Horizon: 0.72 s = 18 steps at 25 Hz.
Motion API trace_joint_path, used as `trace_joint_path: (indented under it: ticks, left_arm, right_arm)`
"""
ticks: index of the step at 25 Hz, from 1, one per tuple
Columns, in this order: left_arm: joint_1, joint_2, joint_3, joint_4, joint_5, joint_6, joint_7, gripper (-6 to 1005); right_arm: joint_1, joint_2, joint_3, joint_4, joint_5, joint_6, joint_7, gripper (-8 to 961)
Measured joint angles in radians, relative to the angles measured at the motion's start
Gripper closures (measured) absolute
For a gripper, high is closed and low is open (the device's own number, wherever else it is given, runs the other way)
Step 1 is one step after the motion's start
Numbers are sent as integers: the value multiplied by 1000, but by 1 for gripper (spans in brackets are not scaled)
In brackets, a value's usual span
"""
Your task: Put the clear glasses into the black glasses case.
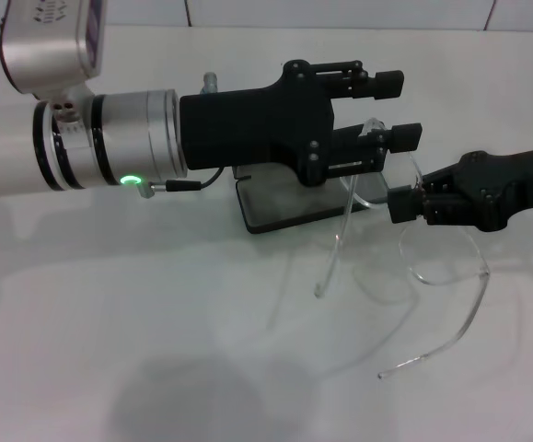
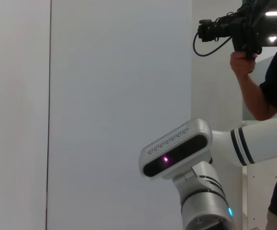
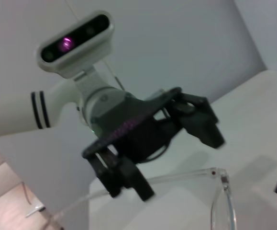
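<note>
Bright even overhead light; soft grey shadows on white table (image 1: 156,368); right wrist view blurred, perhaps motion.

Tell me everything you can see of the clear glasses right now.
The clear glasses are colourless see-through plastic with two rounded lenses and two long thin arms unfolded. They are held up over the white table, the right gripper pinching the frame's upper edge. One arm trails toward the black glasses case, near the left gripper, which is open beside them.
</note>
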Motion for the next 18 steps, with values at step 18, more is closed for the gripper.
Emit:
trace_joint_path:
  ticks: [18]
  left_arm:
    - [-2, -6, 18, -54, -45, -1, 81, 411]
  right_arm:
    - [3, 10, 11, 44, 29, -131, 26, 833]
